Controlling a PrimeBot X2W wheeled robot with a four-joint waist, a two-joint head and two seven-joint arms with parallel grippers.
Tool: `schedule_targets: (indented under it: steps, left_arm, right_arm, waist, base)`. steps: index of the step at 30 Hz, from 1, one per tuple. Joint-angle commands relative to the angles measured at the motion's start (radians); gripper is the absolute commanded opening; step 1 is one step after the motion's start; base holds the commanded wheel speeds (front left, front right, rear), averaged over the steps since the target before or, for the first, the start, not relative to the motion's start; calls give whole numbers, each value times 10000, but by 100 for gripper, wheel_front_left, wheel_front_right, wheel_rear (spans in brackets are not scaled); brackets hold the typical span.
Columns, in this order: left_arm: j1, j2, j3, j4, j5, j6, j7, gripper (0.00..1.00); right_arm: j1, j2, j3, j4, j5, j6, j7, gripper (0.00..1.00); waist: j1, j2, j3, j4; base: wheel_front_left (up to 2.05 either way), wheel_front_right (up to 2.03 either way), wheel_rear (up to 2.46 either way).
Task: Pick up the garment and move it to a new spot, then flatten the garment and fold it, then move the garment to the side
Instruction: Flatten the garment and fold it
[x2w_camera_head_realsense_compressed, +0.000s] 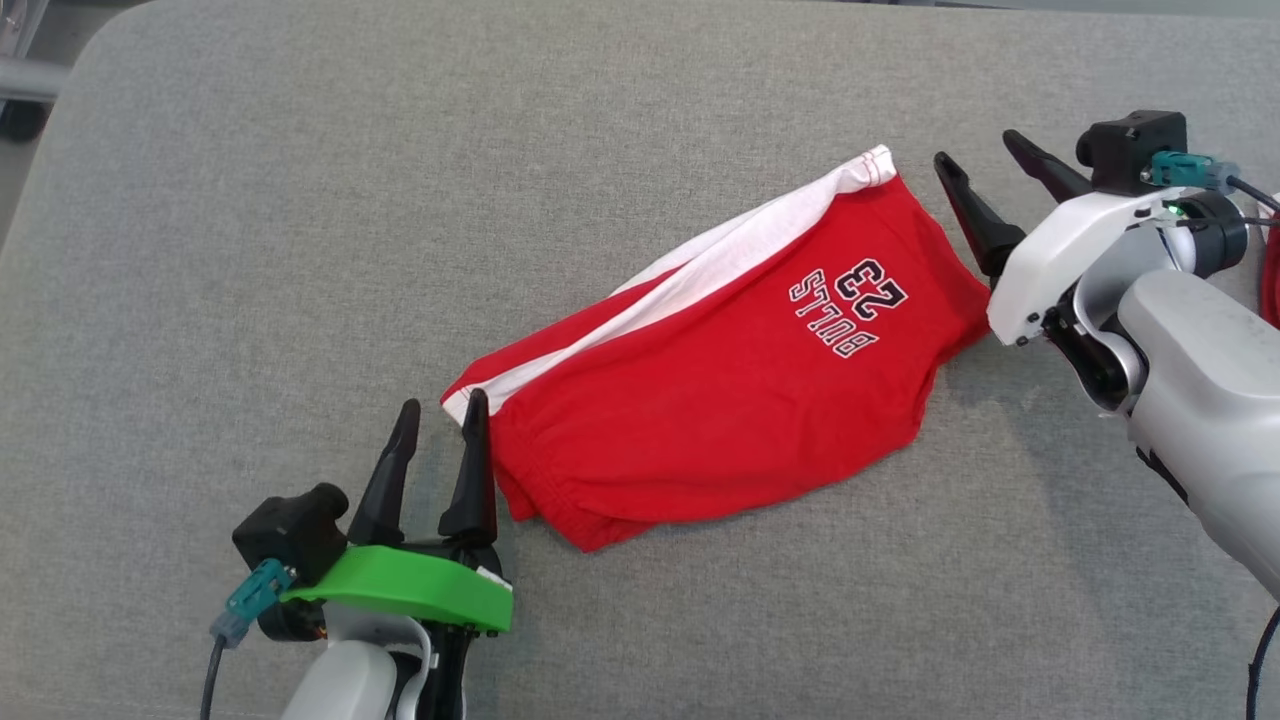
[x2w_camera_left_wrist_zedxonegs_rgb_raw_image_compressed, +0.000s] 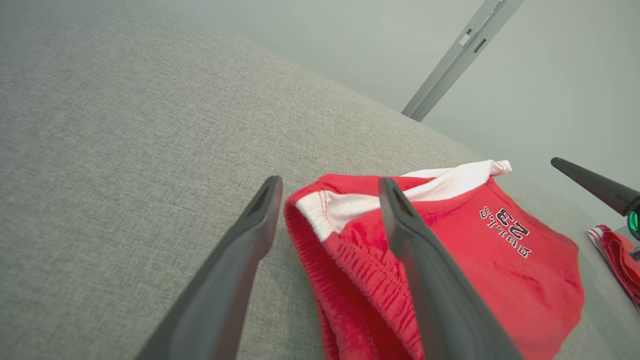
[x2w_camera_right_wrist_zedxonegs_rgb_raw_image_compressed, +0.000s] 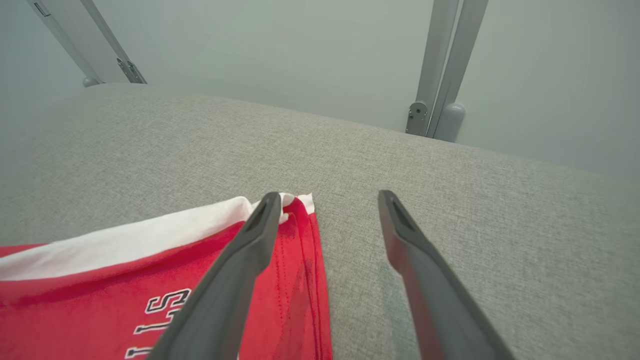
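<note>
The garment (x2w_camera_head_realsense_compressed: 720, 370) is a pair of red shorts with a white side stripe and "BULLS 23" lettering, lying folded on the grey padded surface (x2w_camera_head_realsense_compressed: 300, 200). My left gripper (x2w_camera_head_realsense_compressed: 442, 412) stands open at its lower left corner, its right finger over the waistband (x2w_camera_left_wrist_zedxonegs_rgb_raw_image_compressed: 320, 210) edge. My right gripper (x2w_camera_head_realsense_compressed: 978, 148) is open at the garment's upper right edge, nothing between its fingers. In the right wrist view the garment's hem (x2w_camera_right_wrist_zedxonegs_rgb_raw_image_compressed: 305, 240) lies under my right gripper's (x2w_camera_right_wrist_zedxonegs_rgb_raw_image_compressed: 326, 196) left finger. My left gripper (x2w_camera_left_wrist_zedxonegs_rgb_raw_image_compressed: 329, 181) straddles the waistband corner in the left wrist view.
Another red cloth (x2w_camera_left_wrist_zedxonegs_rgb_raw_image_compressed: 617, 252) lies at the far right of the surface. Grey metal posts (x2w_camera_right_wrist_zedxonegs_rgb_raw_image_compressed: 445, 70) stand behind the surface's far edge. Wide bare fabric spreads to the left and behind the garment.
</note>
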Motion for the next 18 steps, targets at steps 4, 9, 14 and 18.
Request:
schedule_targets:
  steps: [4,9,14,18]
  left_arm:
    - [374,271,256,-539,523,292,-69,100]
    - [666,347,495,-951,877,491,-68,100]
    - [841,151,584,-1099,999,465,-69,100]
    - [846,7,639,-1156,1013,382,-70,100]
  right_arm:
    - [342,-222,110,210,357,-15,-169,100]
    - [712,-177,444,280,711,-15,104,100]
    - [917,-61,795,379,1082,-15,552,100]
    - [786,-2,975,682,1239,-15,823,100]
  waist:
    - [0,0,-461,-169]
    - [0,0,-798,-210]
    - [0,0,-820,8]
    - [0,0,-620,284]
  base:
    - [0,0,0]
    - [0,0,0]
    - [0,0,0]
    - [0,0,0]
